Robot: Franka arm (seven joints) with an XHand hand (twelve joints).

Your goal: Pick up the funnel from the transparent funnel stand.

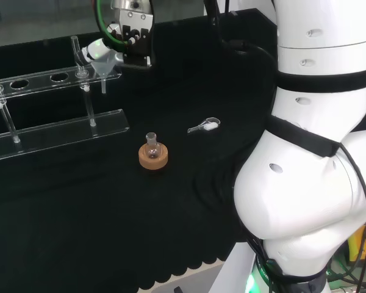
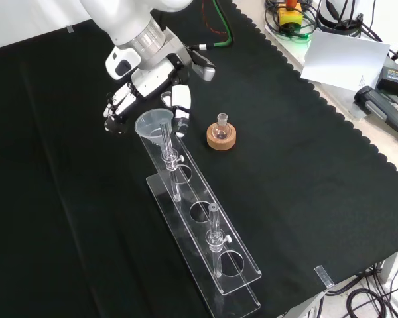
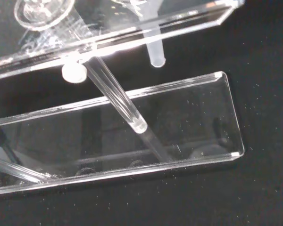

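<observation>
Front view first: the hand (image 2: 160, 85) has its fingers reaching down around the cone of the funnel (image 2: 155, 124), one dark-tipped set on the far side and a white finger close by the rim on the near side. From where I stand they look partly curled around it but I would not swear they touch the plastic; it reads as a hand about to close, with nothing lifted yet. The funnel sits just under the fingertips, its stem dropped through the end hole of the transparent funnel stand (image 2: 241, 269), which runs away from the hand toward the bench edge. In the head view the same funnel (image 1: 102, 58) shows right below the hand (image 1: 131, 38).

The wrist view looks down past the palm onto the stand's two clear plates, the funnel's stem (image 3: 154, 49) poking through the upper one, and a slanted glass post between them.

For this step, I reckon the trick is to take the cone evenly from both sides, just below the rim, and then go straight up along the stem's line. Any sideways drag would catch the stem in the hole and tip or slide the light stand. The lift needs to carry on until the stem tip is clear of the upper plate before moving off.

A small flask on a cork ring (image 2: 221, 137) stands beside the hand, a spoon (image 1: 204, 126) further off.
</observation>
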